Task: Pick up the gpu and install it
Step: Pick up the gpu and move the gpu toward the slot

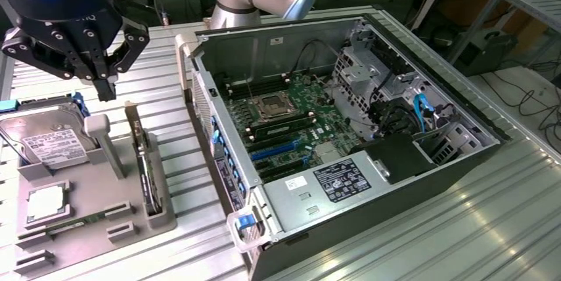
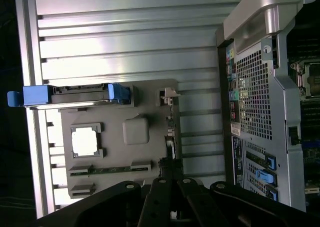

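The gpu (image 1: 147,166) is a thin dark card standing on its long edge in a slot of the grey holder (image 1: 88,218), at the exterior view's left. In the wrist view the gpu (image 2: 171,129) appears edge-on, with its pale bracket at one end. My gripper (image 1: 106,88) hangs above the holder, well above the card, its black fingers (image 1: 108,83) pressed together and shut on nothing. In the wrist view my gripper (image 2: 169,173) sits in line with the card's edge. The open computer case (image 1: 351,130) lies beside the holder with its motherboard (image 1: 290,120) exposed.
A silver hard drive (image 1: 48,140) with blue rails and a square CPU chip (image 1: 46,202) also sit in the holder. The case's rear wall (image 2: 252,87) rises close beside the holder. The ribbed metal table (image 1: 456,228) extends all around.
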Available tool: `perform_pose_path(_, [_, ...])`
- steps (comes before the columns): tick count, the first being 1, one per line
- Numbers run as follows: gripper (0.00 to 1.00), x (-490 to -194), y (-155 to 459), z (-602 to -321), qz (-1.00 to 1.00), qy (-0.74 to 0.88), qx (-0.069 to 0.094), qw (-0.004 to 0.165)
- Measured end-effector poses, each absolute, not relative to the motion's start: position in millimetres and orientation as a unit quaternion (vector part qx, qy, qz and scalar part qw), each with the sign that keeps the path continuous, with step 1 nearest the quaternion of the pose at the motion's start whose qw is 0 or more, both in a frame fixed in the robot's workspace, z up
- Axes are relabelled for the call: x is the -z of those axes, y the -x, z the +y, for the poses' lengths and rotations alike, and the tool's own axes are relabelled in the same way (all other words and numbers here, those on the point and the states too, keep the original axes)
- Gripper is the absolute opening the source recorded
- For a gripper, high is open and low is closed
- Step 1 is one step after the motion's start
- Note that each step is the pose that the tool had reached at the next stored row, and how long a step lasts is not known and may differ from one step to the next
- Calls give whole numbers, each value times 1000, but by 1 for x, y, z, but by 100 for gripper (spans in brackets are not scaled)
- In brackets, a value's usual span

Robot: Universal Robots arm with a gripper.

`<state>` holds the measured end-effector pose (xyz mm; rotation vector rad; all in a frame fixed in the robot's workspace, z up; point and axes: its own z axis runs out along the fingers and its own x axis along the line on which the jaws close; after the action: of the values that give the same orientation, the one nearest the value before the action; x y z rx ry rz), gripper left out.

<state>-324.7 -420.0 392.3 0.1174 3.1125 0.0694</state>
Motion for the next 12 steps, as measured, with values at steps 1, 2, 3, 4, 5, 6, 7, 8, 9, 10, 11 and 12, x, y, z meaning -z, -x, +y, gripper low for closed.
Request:
perform_pose_path(1, [11, -392, 325, -420, 999, -38, -22, 13])
perform_pose_path(2, [11, -392, 325, -420, 999, -38, -22, 13])
perform_pose_path(3, [11, -392, 325, -420, 999, -38, -22, 13])
perform_pose_path(4, [11, -392, 325, -420, 999, -38, -22, 13])
perform_pose_path(5, [11, -392, 325, -420, 999, -38, -22, 13])
perform_pose_path(6, [11, -392, 325, -420, 999, -38, -22, 13])
perform_pose_path(7, [17, -392, 325, -420, 999, -38, -22, 13])
perform_pose_path(8, [24, -392, 325, -420, 999, -38, -22, 13])
perform_pose_path(9, [30, -392, 325, -420, 999, -38, -22, 13])
perform_pose_path(10, [36, -392, 325, -420, 999, -38, -22, 13])
perform_pose_path(11, [36, -392, 325, -420, 999, -38, -22, 13])
perform_pose_path(12, [42, -392, 325, -420, 999, -38, -22, 13])
